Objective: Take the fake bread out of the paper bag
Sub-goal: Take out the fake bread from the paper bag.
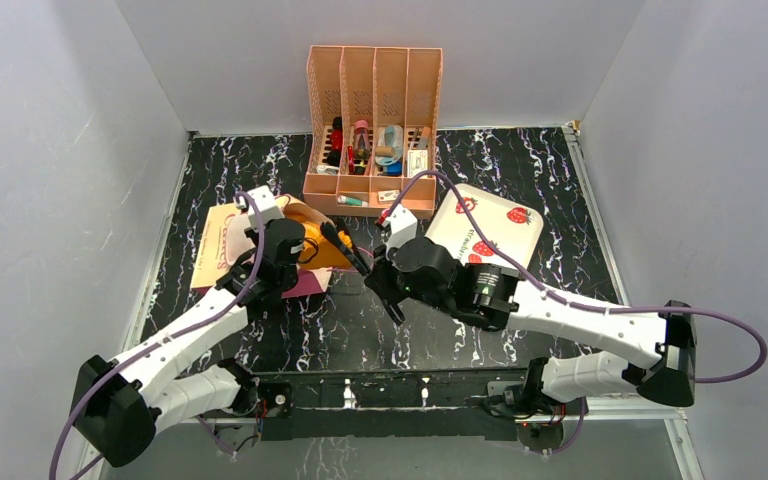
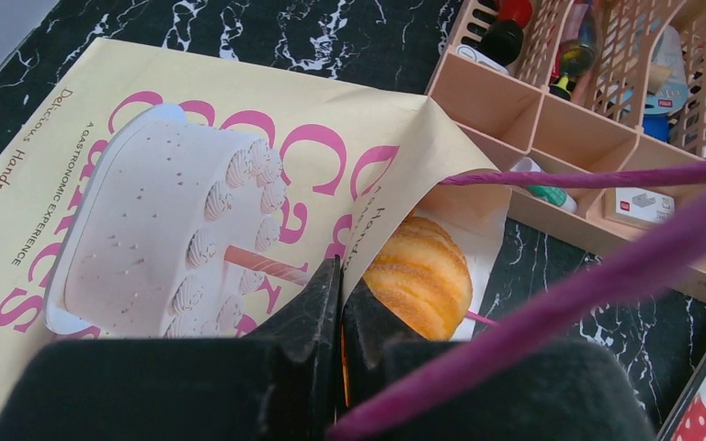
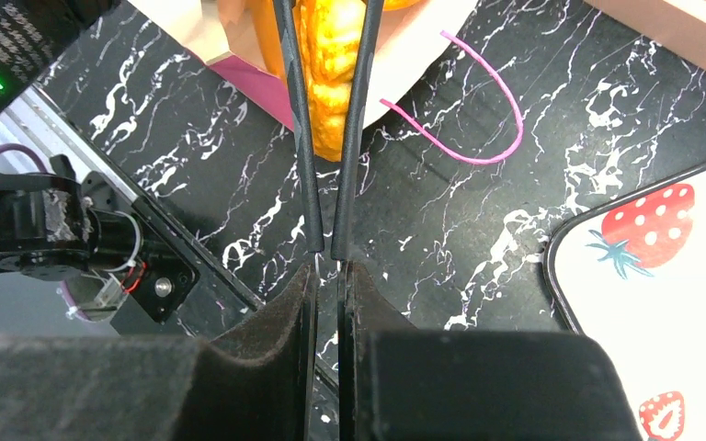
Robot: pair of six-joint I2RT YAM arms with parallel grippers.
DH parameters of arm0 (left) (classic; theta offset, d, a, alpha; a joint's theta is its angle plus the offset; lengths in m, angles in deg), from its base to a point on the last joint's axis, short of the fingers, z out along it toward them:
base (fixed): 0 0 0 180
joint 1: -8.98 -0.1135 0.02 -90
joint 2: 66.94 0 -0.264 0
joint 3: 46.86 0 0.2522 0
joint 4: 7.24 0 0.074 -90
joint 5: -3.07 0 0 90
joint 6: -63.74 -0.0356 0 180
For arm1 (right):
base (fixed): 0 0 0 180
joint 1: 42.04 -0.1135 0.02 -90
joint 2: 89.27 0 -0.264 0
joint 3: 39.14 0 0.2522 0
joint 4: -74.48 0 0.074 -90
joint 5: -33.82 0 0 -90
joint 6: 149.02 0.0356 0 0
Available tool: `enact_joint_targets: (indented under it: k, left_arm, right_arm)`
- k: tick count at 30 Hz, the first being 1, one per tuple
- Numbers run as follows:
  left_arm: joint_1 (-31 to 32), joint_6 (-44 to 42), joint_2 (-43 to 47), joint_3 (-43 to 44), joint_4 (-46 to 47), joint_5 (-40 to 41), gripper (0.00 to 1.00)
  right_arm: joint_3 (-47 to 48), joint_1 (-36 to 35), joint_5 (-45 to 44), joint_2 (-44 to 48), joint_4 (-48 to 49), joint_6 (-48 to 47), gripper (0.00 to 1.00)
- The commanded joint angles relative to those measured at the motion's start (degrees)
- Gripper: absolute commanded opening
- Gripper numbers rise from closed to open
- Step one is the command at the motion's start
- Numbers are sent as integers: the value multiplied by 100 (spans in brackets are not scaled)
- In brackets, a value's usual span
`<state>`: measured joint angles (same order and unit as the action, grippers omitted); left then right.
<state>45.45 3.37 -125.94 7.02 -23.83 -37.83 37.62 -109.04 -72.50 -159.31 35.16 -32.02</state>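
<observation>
The right gripper [image 3: 328, 266] is clamped on black tongs [image 3: 304, 165], whose two thin arms run up the middle of the right wrist view and squeeze an orange bread [image 3: 331, 64] at the bag's mouth. A pink handle [image 3: 478, 156] loops on the marbled table [image 3: 193, 138] to the right of it, and a strawberry tray [image 3: 662, 303] sits at the lower right. The left gripper [image 2: 340, 280] is pinched tight on the edge of the bag [image 2: 147, 138], which lies flat at the left of its view. The organiser [image 2: 552, 138] fills the upper right.
</observation>
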Motion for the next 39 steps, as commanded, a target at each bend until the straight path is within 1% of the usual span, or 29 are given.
enact_joint_targets:
  k: [1,10,17,20,24,30,39]
  left_arm:
    - [-132,95,271,66,-66,220,0]
    - [-192,299,572,170,-248,-20,0]
    - [-201,687,984,605,-520,-342,0]
    - [-200,727,1085,844,-598,-430,0]
    - [-201,580,1103,1005,-674,-307,0]
    - [-209,610,1173,841,-668,-212,0]
    - [-210,536,1113,926,-673,-131,0]
  right_arm:
    - [265,47,-119,377,337,-64,0]
    - [297,82,48,364,359,-60,0]
    - [639,82,187,301,289,-131,0]
    - [728,83,127,371,284,-166,0]
    - [820,82,16,532,218,-193,0]
    - [929,82,-139,774,56,-213,0]
    - [1135,82,-249,1014,-97,-257,0]
